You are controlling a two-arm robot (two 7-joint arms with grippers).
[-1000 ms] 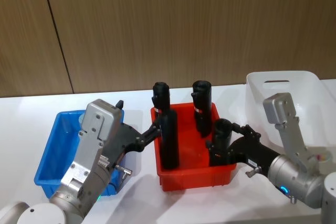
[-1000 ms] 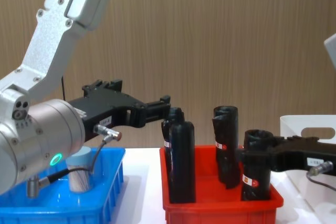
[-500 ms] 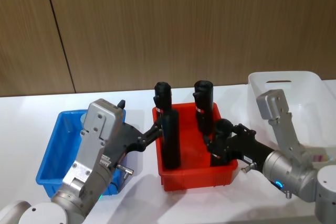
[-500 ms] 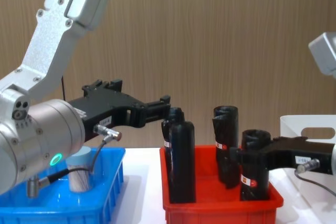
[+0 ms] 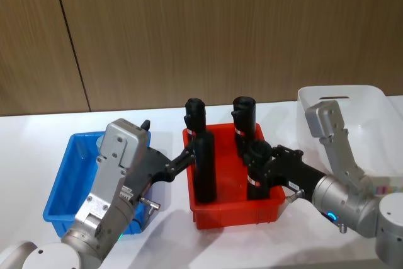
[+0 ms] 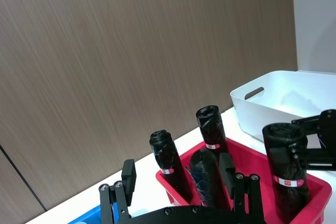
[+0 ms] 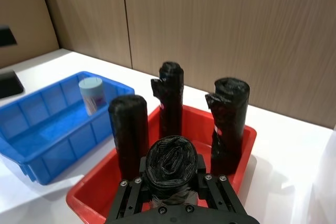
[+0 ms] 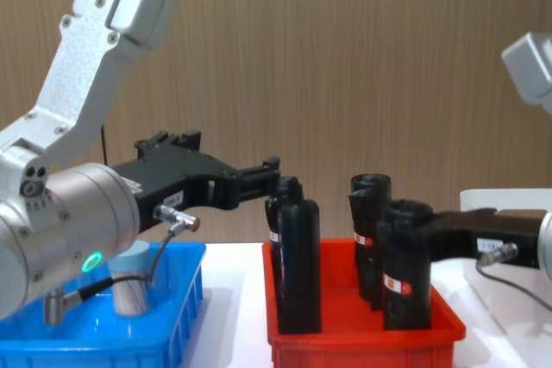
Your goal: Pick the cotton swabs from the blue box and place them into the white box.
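Black roll [image 5: 257,171], pinched between the right gripper [image 5: 267,167] jaws, has been carried further left inside the red bin [image 5: 234,213].

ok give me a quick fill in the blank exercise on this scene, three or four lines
1. The right gripper is shut on a black roll standing in the ____ bin.
2. The cotton swabs jar sits in the ____ box.
3. Counting the held one, ____ black rolls stand in the red bin.
4. The white box stands on the robot's ____ side of the red bin.

Missing words: red; blue; four; right
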